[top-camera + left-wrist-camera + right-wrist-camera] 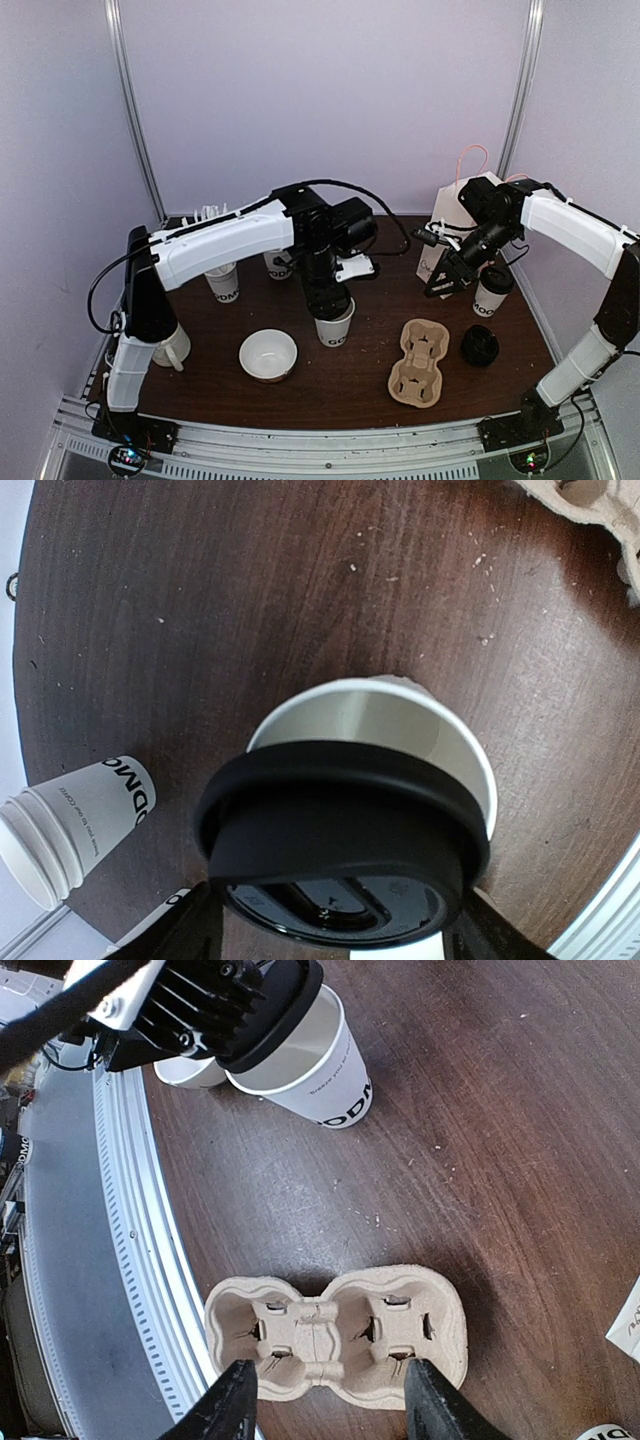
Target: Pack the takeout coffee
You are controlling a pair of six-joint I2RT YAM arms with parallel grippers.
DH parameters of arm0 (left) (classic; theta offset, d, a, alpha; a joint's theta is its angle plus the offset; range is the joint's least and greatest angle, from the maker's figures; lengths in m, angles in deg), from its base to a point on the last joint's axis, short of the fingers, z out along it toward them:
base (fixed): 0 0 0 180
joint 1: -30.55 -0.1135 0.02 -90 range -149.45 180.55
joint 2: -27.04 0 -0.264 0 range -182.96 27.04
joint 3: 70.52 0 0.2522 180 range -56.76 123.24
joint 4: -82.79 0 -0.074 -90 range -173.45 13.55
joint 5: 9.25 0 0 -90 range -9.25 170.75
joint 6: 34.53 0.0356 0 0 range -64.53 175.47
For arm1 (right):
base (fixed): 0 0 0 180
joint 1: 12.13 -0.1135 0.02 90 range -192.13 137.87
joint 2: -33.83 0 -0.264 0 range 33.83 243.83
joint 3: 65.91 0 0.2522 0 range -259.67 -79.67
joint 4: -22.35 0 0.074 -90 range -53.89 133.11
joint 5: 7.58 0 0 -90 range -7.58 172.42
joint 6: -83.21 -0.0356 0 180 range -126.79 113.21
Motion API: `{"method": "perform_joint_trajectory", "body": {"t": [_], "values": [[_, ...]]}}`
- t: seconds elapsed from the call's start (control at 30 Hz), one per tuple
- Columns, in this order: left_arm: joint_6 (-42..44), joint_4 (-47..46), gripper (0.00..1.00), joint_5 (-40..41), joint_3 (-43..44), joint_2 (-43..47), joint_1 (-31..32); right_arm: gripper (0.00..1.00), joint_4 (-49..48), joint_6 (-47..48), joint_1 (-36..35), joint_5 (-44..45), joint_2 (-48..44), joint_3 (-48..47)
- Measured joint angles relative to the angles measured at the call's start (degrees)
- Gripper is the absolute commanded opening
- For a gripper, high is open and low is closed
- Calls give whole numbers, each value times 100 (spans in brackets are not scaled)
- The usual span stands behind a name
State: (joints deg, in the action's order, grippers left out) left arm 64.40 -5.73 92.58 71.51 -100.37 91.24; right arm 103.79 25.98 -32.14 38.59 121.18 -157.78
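A white paper cup [336,327] with black lettering stands mid-table, its rim [400,715] uncovered on the right side. My left gripper [327,300] is opening around a black lid [340,850], which sits tilted over the left part of that rim. In the right wrist view the same cup [320,1070] shows under the left gripper. A second cup, lidded [492,292], stands at the right. My right gripper [441,284] hangs open to the left of it, with nothing between its fingers [236,1402]. Below them lies the cardboard carrier [335,1330].
A loose black lid [479,345] lies right of the carrier [420,362]. A white bowl [268,355] sits front left and a mug [172,346] beside the left arm base. Stacked lidless cups [222,283], another cup [278,265] and a paper bag [452,235] stand further back.
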Motion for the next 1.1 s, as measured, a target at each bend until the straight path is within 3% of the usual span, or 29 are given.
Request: {"method": "perform_joint_trajectory", "body": {"t": [0.53,0.57,0.63,1.1], "values": [[17,-22,84,-4,55,-90,0,54,0,4,-24,20,2,0],[20,-37,85,-2,57,-90,0,54,0,4,-24,20,4,0],[22,-70,97,0,61,-90,0,54,0,4,-24,20,7,0],[59,-332,98,420,-162,219,0,53,-2,-22,-28,20,59,-20]]}}
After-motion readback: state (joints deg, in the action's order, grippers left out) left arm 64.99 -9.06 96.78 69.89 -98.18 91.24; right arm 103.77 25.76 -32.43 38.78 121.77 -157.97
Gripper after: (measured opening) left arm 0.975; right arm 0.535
